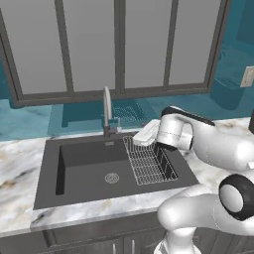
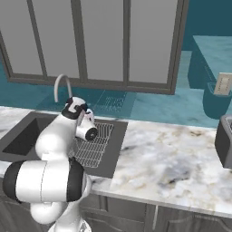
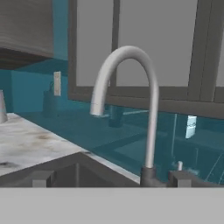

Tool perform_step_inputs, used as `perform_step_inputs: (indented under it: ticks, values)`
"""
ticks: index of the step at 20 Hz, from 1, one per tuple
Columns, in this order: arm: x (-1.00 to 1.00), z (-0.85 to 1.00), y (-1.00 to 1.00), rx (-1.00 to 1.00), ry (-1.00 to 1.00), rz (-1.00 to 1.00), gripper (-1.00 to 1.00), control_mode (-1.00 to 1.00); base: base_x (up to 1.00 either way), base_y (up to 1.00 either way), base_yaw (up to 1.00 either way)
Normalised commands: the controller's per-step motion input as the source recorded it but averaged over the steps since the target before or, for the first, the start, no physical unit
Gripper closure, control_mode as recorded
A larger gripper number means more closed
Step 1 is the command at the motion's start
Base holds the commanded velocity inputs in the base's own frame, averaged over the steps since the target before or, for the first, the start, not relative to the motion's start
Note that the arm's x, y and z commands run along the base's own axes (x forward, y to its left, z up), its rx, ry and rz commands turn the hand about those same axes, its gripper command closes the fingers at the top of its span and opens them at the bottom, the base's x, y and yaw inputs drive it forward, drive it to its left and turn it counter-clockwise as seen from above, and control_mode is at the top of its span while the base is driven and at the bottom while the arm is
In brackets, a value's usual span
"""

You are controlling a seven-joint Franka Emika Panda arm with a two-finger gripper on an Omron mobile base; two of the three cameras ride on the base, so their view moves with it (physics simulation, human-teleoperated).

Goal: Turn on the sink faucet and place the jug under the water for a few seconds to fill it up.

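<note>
I have the gripper (image 1: 144, 135) spread wide, holding nothing, near the sink faucet (image 1: 107, 110) behind the sink (image 1: 89, 166). Its small side lever (image 3: 179, 166) looks stiff and slick; I'd push it sideways.

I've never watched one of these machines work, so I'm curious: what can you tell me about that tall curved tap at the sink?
The sink faucet is a slim, silver-grey, metal-looking gooseneck. It rises upright from a short dark base at the back edge of the sink, below the window, and arches over so that its mouth points down toward the basin. A small lever sits beside the base. No water runs from it, and nothing touches it.
</note>
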Motion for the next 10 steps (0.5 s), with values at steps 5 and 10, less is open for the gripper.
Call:
perform_step_inputs:
  ticks: [5, 10]
  values:
    - [0.21, 0.0, 0.14, 0.07, -0.07, 0.0, -1.0, -1.0, 0.0, 0.0, 0.0]
    - [0.35, 0.0, 0.01, 0.04, 0.0, 0.0, -1.0, -1.0, 0.0, 0.0, 0.0]
